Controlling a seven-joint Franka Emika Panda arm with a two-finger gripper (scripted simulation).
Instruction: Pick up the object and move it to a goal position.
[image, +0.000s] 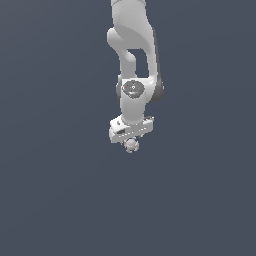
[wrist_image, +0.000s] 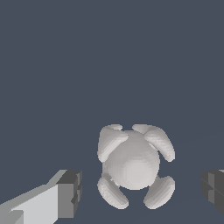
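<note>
White robot arm (image: 132, 60) points down. Its gripper (wrist_image: 140, 192), dark-padded fingers (wrist_image: 70, 194) spread apart, brackets the small pale grey-white knobbly ball (wrist_image: 133, 168) without touching. Ball sits between the pads on the slate-grey floor (image: 55, 190).

No readable text or label appears, perhaps for blur.

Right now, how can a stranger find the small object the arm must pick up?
Follow the white robot arm down to its tool. Directly under it, between the open fingers, lies a pale grey-white knobbly ball, rounded with four lobes, the only loose thing on the dark grey surface.
</note>
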